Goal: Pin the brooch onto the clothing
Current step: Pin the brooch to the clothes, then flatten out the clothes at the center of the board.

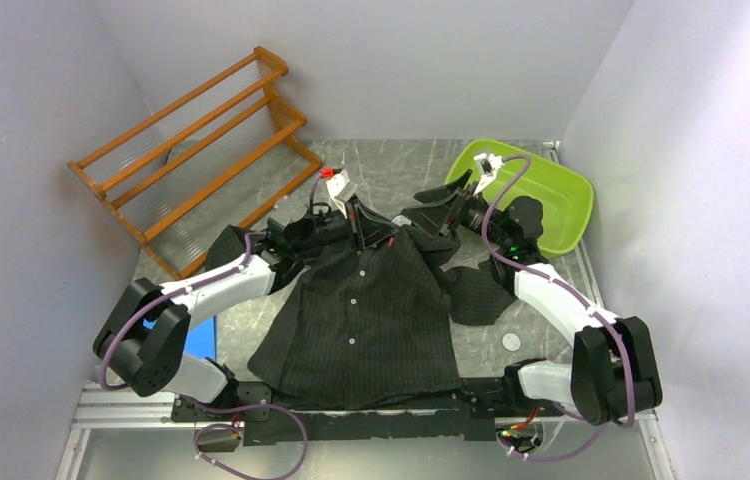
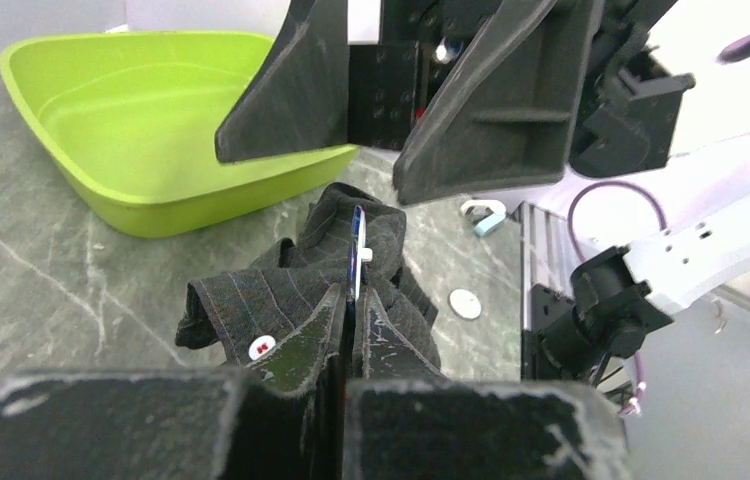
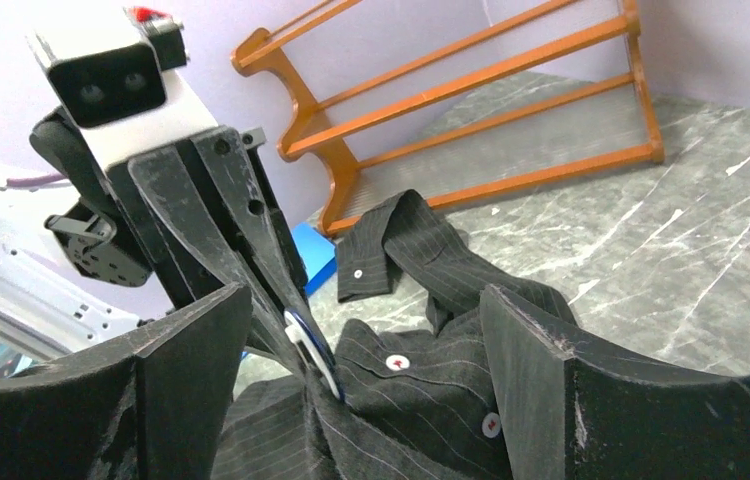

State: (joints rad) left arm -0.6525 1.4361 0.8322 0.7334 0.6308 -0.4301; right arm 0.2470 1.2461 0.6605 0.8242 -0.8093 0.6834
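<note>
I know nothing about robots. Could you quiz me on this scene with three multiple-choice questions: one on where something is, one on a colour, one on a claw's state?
1. Where on the table is the green tub? A) far right corner B) near left edge C) dead centre
2. What colour is the wooden rack? A) blue B) orange-brown C) white
3. How is the right claw? A) shut on a button B) open, holding nothing C) out of sight
Answers: 1 A, it sits at the back by the right wall. 2 B, its rails are orange-brown. 3 B, its jaws stand wide apart above the shirt.
</note>
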